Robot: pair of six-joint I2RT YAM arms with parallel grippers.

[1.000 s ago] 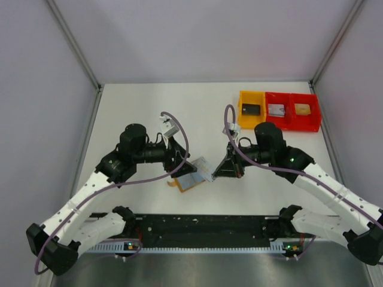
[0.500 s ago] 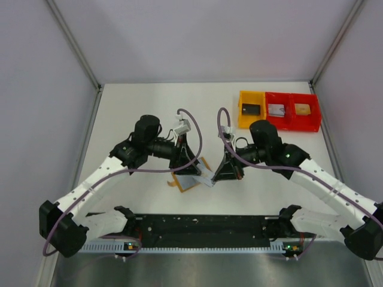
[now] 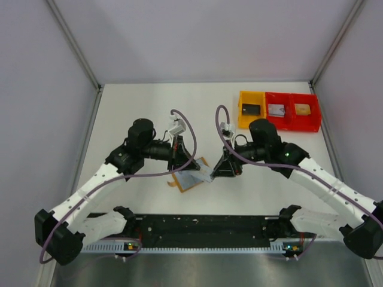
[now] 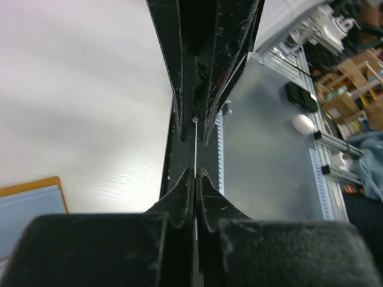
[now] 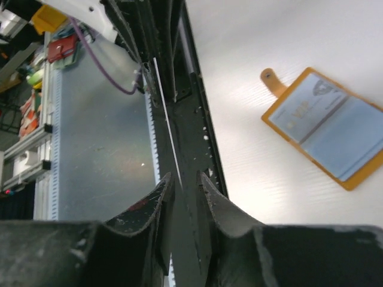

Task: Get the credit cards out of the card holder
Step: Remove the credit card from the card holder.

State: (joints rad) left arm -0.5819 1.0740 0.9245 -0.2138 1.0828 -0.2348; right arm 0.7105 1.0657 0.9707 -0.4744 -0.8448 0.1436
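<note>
The card holder (image 3: 182, 183) lies open on the table, tan-orange with a grey-blue inner face, and shows in the left wrist view (image 4: 30, 206) and the right wrist view (image 5: 326, 128). Well above it a pale credit card (image 3: 203, 175) hangs between the two grippers. My left gripper (image 3: 189, 170) is shut on the card, which appears edge-on as a thin line (image 4: 195, 143) running from its jaws (image 4: 195, 174). My right gripper (image 3: 219, 173) faces it with jaws a little apart (image 5: 184, 177); the card's edge (image 5: 167, 128) runs close beside one finger.
A yellow tray (image 3: 241, 113) and a red double tray (image 3: 316, 113) hold small dark, silver and tan rectangles at the back right. The black rail (image 3: 203, 226) between the arm bases runs along the near edge, below the grippers.
My left gripper came in from the left and closed on the card held out by the right gripper. The right gripper's jaws have parted.
</note>
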